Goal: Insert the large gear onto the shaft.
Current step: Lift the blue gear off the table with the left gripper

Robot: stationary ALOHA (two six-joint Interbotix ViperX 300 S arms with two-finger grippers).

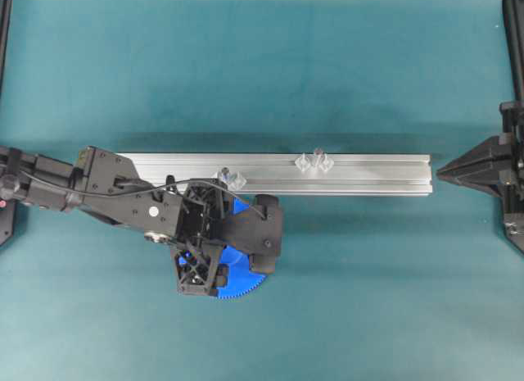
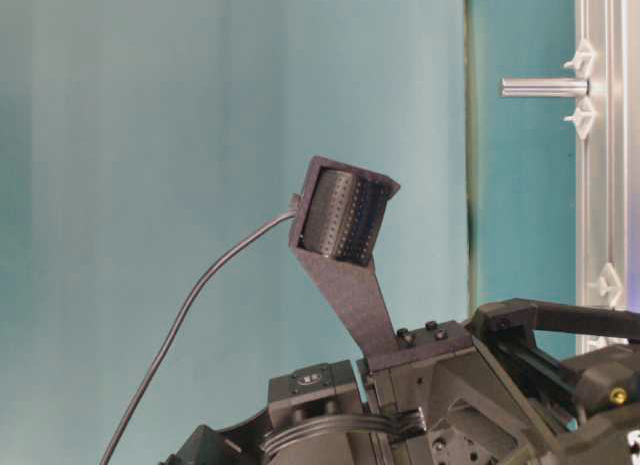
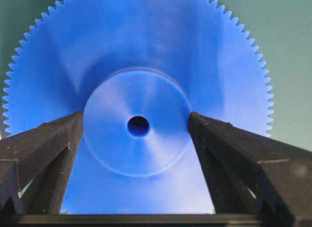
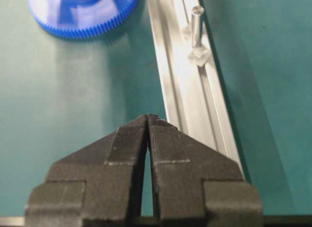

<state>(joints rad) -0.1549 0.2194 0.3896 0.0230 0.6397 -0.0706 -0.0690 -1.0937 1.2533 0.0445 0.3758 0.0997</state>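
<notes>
Left wrist view: large gear (image 3: 138,90) lying flat on teal mat, left gripper (image 3: 138,139) spread wide, fingers (image 3: 48,144) flanking the raised hub, apparently not gripping, right gripper (image 4: 147,120) closed, empty, shaft (image 4: 197,22) seen upright on rail (image 4: 195,105).

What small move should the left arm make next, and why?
Probably close the left end effector on the raised hub of the large gear. In the left wrist view its open fingers already flank the hub on both sides, with the centre hole midway between them, and the gear lies flat on the mat, not yet on either shaft.
</notes>
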